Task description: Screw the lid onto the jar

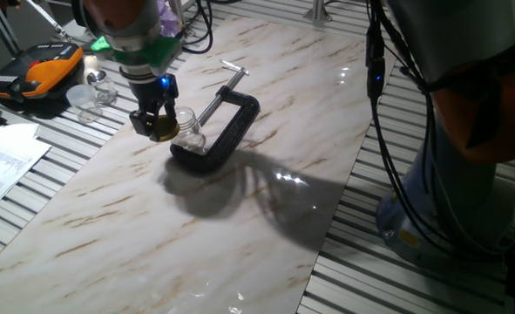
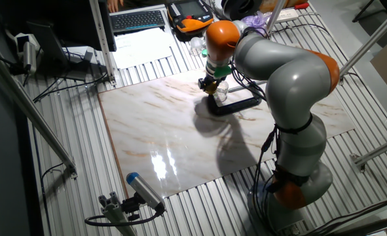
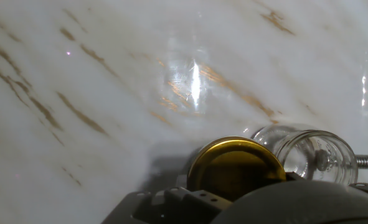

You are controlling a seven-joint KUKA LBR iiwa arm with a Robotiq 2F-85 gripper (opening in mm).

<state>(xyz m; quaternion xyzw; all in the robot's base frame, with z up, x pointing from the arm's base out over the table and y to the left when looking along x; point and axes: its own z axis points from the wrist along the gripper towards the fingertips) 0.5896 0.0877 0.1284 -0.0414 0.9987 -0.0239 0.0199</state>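
The gold lid (image 1: pixel 165 134) sits between the fingers of my gripper (image 1: pixel 159 129), which is shut on it well above the marble board. In the hand view the lid (image 3: pixel 236 164) shows face-on at the bottom, right beside the jar's mouth. The clear glass jar (image 1: pixel 190 128) (image 3: pixel 308 152) stands upright in the black C-clamp (image 1: pixel 225 131), just to the right of the lid. Whether lid and jar touch is unclear. In the other fixed view my gripper (image 2: pixel 210 84) hangs just left of the jar (image 2: pixel 221 93) at the clamp's left end.
The clamp's screw rod (image 1: pixel 215 100) sticks up toward the back. An orange-black case (image 1: pixel 37 71) and clear plastic containers (image 1: pixel 89 98) lie at the back left, papers (image 1: pixel 4 161) to the left. The marble board (image 1: pixel 240 227) stretches forward over a slatted table.
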